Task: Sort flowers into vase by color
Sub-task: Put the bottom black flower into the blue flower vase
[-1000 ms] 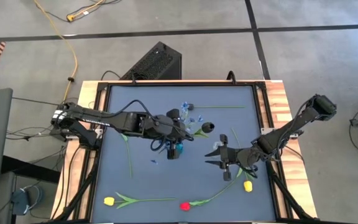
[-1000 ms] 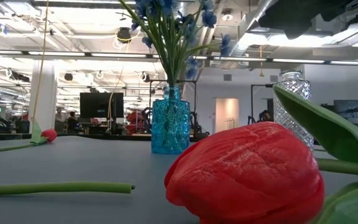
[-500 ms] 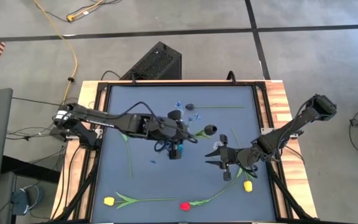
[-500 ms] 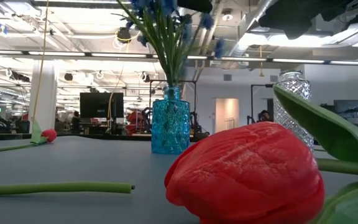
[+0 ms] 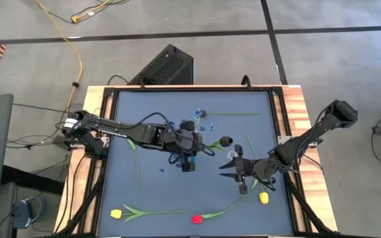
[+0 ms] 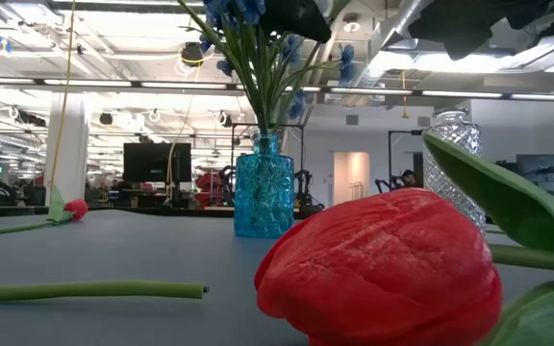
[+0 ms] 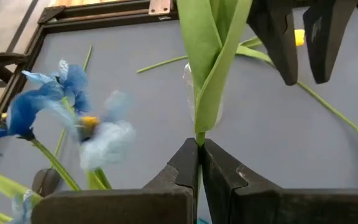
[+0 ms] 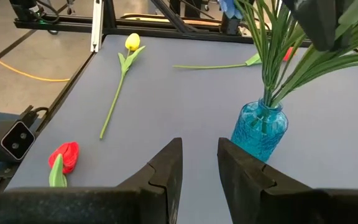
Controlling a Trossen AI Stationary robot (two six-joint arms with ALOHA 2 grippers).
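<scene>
Left hand (image 7: 199,163): fingers pinched on a green stem (image 7: 213,74), positioned over the blue vase (image 5: 188,162) near the counter (image 5: 157,192) centre. Vase held the blue flowers (image 6: 258,38). Right hand (image 5: 229,166): fingers apart, empty, just beside the vase. Red tulip (image 5: 196,218) and one yellow tulip (image 5: 116,213) lay along the counter's near edge; another yellow tulip (image 5: 264,197) lay toward its right edge.

Floor (image 5: 323,59): grey, dark seams.
Ceiling (image 6: 113,67): strip lights, pipes.
Pillar (image 6: 68,144): white.
Monitor (image 6: 157,163): dark, perhaps off.
</scene>
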